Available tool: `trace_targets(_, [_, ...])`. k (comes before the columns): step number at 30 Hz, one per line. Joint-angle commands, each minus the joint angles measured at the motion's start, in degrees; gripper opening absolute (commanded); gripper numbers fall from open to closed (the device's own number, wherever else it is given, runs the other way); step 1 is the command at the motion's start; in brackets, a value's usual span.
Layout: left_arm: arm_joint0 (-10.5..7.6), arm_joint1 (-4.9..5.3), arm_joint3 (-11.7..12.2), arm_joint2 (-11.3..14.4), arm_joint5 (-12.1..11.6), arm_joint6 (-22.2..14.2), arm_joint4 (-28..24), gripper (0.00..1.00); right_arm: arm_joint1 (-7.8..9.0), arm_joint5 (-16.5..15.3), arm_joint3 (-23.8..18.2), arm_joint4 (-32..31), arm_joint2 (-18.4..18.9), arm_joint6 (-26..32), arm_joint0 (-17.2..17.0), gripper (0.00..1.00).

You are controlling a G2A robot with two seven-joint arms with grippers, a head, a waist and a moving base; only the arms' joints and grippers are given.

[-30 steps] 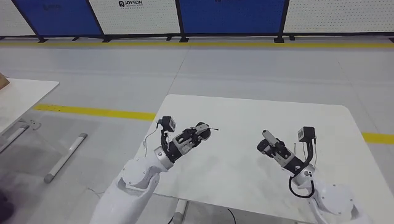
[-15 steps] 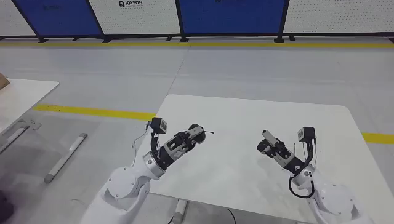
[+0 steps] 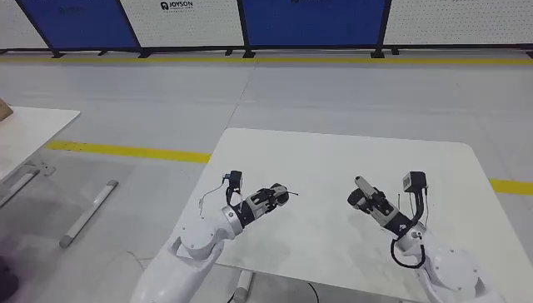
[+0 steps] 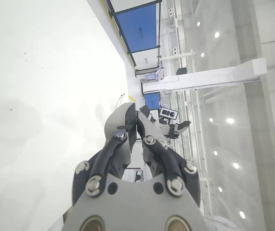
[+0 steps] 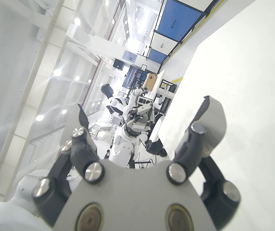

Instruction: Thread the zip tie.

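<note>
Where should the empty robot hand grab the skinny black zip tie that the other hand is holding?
Grab the thin free end of the zip tie that pokes out past the left gripper. The right gripper is open and faces that end, so it should probably come straight in from its own side and shut its jaws across the strip. The rest is pinched in the left jaws, so the end looks like the free part.

zip tie (image 4: 119, 102) mostly inside left gripper (image 4: 136, 117)

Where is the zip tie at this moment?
In the top view, the zip tie is pinched in the left end effector, over the left side of the table; its thin tip sticks out beyond the end effector.
</note>
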Motion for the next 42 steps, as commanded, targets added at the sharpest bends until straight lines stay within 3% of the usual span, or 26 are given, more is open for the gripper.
trace_targets(1, [-0.43, -0.02, 0.85, 0.28, -0.49, -0.33, -0.44, 0.0, 0.0, 0.0, 0.0, 0.0, 0.0, 0.0, 0.0, 1.0])
trace_targets(6, [-0.67, -0.06, 1.78, 0.89, -1.93, -0.51, -1.18, 0.0, 0.0, 0.0, 0.0, 0.0, 0.0, 0.0, 0.0, 1.0])
trace_targets(8, [-0.2, -0.13, 1.6, 0.75, -4.38, 0.83, -1.63, 0.0, 0.0, 0.0, 0.0, 0.0, 0.0, 0.0, 0.0, 1.0])
trace_targets(19, [-0.29, -0.14, 1.28, 1.24, -4.4, 1.07, -0.89, 0.0, 0.0, 0.0, 0.0, 0.0, 0.0, 0.0, 0.0, 1.0])
trace_targets(21, [0.13, -0.12, -0.09, 1.16, -5.57, 1.33, -1.06, 0.0, 0.0, 0.0, 0.0, 0.0, 0.0, 0.0, 0.0, 1.0])
trace_targets(24, [1.99, 0.07, -4.37, 0.09, -8.34, 1.12, -1.71, 0.0, 0.0, 0.0, 0.0, 0.0, 0.0, 0.0, 0.0, 1.0])
trace_targets(29, [6.67, 0.52, -13.54, -2.14, -12.61, 0.87, -1.19, 0.0, 0.0, 0.0, 0.0, 0.0, 0.0, 0.0, 0.0, 1.0])
trace_targets(33, [9.76, 0.7, -19.01, -2.61, -15.27, 0.57, -1.2, 0.0, 0.0, 0.0, 0.0, 0.0, 0.0, 0.0, 0.0, 1.0])
trace_targets(37, [12.01, 0.87, -21.85, -3.13, -17.16, -0.08, -1.4, 0.0, 0.0, 0.0, 0.0, 0.0, 0.0, 0.0, 0.0, 1.0])
trace_targets(40, [12.99, 0.93, -22.15, -3.22, -17.7, 0.78, -0.06, 0.0, 0.0, 0.0, 0.0, 0.0, 0.0, 0.0, 0.0, 1.0])
trace_targets(42, [12.92, 0.89, -21.55, -2.89, -16.51, 2.31, 1.52, 0.0, 0.0, 0.0, 0.0, 0.0, 0.0, 0.0, 0.0, 1.0])
